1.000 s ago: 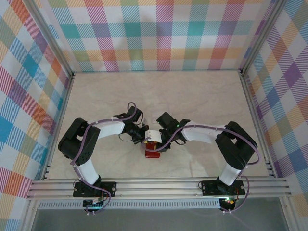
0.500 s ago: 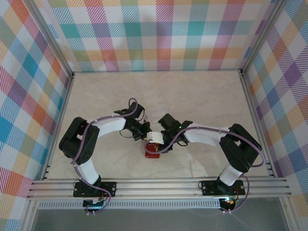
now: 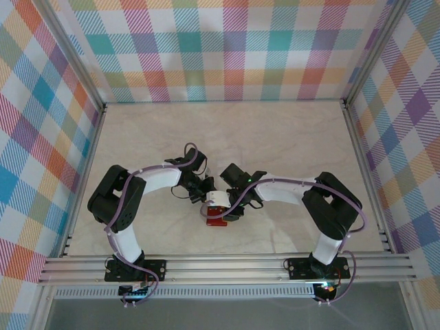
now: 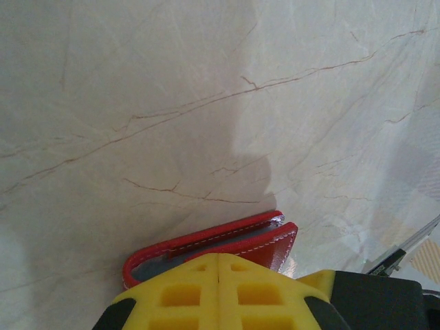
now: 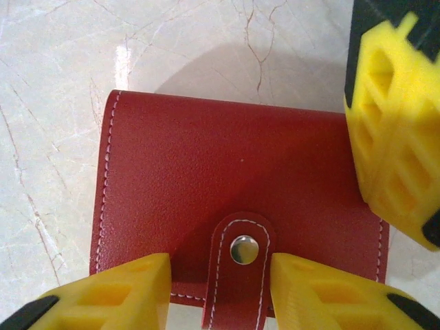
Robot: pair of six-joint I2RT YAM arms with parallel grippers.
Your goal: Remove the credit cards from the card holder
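Observation:
The red card holder (image 5: 227, 172) lies closed and flat on the marble table (image 3: 275, 137), its snap tab (image 5: 240, 268) fastened. It also shows in the top view as the red card holder (image 3: 216, 221). My right gripper (image 5: 218, 292) is open just above it, one finger on each side of the tab. My left gripper (image 4: 218, 260) is shut, its yellow fingertips (image 5: 395, 117) down at the holder's edge (image 4: 220, 240), whose two covers part slightly. The credit cards are hidden inside the holder. From above, the left gripper (image 3: 206, 187) and right gripper (image 3: 225, 206) meet over the holder.
Checked walls enclose the table on three sides, with a metal rail (image 3: 227, 265) along the near edge. Both arms fold inward toward the table's middle.
The left gripper has barely moved, still down at the holder's edge. The right arm has drawn in a little to the left, its gripper staying over the holder.

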